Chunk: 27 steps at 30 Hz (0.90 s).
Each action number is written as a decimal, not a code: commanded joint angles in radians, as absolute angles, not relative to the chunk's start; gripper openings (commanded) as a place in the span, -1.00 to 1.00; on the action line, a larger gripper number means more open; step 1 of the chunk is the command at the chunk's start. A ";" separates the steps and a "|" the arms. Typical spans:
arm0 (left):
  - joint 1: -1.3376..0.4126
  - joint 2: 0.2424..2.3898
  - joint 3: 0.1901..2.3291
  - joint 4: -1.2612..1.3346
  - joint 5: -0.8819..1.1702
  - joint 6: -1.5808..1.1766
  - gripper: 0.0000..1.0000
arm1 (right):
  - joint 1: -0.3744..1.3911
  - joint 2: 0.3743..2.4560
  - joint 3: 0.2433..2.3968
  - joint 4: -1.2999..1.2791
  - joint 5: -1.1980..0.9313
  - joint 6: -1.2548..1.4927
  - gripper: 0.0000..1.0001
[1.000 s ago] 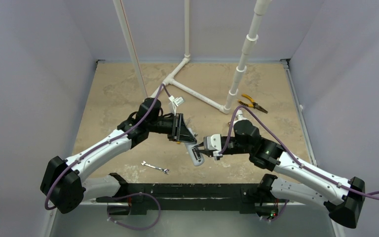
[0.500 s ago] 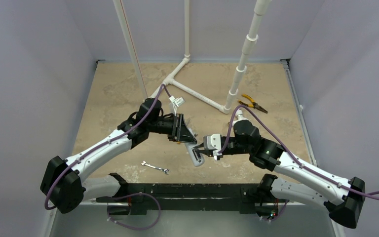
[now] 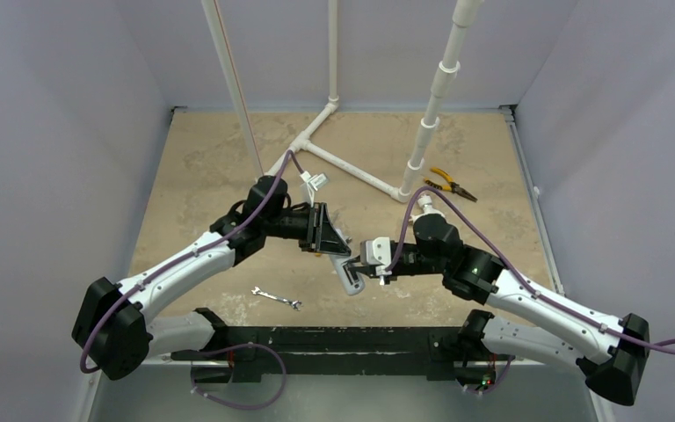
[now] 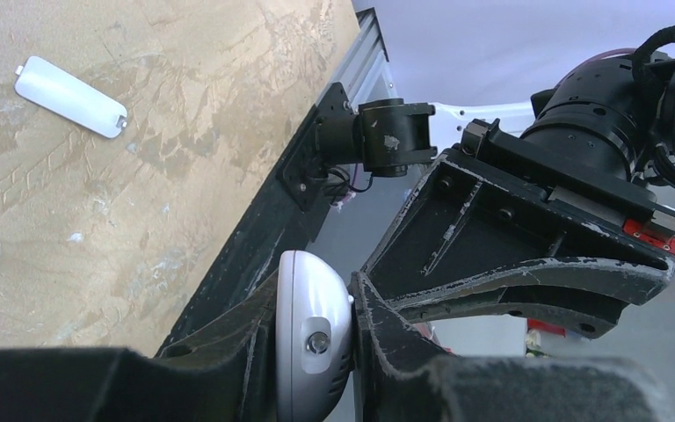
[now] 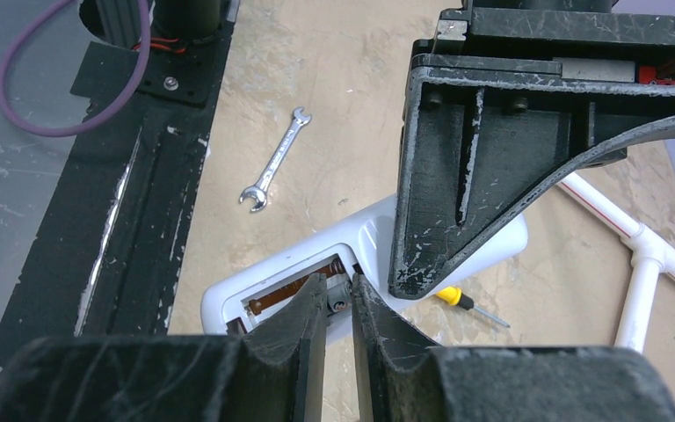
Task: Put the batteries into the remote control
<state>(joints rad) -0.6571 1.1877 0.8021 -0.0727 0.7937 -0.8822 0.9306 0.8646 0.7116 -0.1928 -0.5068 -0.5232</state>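
- Tan, mottled tabletop [image 3: 202, 176] between pale walls fills the scene, and we see the remote control [image 3: 349, 276] held up above its near middle, between the two arms.
- We see the left gripper [image 4: 314, 299] clamped on the remote's rounded end, one finger on each side. From overhead the white body slants down toward the right arm.
- From the right wrist we see the remote's back, with its battery bay [image 5: 286, 294] uncovered and a brownish strip inside.
- We find the right gripper [image 5: 337, 286] at one end of that bay. Its fingers are nearly together, pinching a small grey battery [image 5: 338, 302] at the compartment's edge.
- We spot the white cover [image 4: 70, 97] lying flat on the table, well apart from the remote.
- A small wrench [image 3: 277, 299] lies near the front edge, and a yellow-handled screwdriver [image 5: 461, 301] shows on the table just past the remote.
- Farther back we see white pipes [image 3: 352, 171] and yellow-handled pliers [image 3: 453, 185].
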 commanded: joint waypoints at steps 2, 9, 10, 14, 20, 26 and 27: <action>-0.660 1.153 0.815 0.034 0.856 -0.932 -1.00 | 0.930 0.885 0.702 -0.333 -0.450 -0.510 -0.72; -0.660 1.160 0.828 0.036 0.864 -0.938 -1.00 | 0.931 0.898 0.705 -0.354 -0.438 -0.509 -0.71; -0.661 1.161 0.828 0.040 0.870 -0.941 -1.00 | 0.930 0.902 0.706 -0.359 -0.439 -0.509 -0.71; -0.660 1.149 0.828 0.042 0.876 -0.947 -1.00 | 0.930 0.921 0.716 -0.386 -0.448 -0.511 -0.71; -0.660 1.146 0.839 0.036 0.876 -0.944 -1.00 | 0.931 0.943 0.730 -0.437 -0.471 -0.530 -0.71; -0.660 1.159 0.847 0.034 0.880 -0.940 -1.00 | 0.931 0.957 0.732 -0.446 -0.473 -0.537 -0.71; -0.660 1.162 0.848 0.034 0.880 -0.940 -1.00 | 0.931 0.961 0.733 -0.446 -0.471 -0.537 -0.71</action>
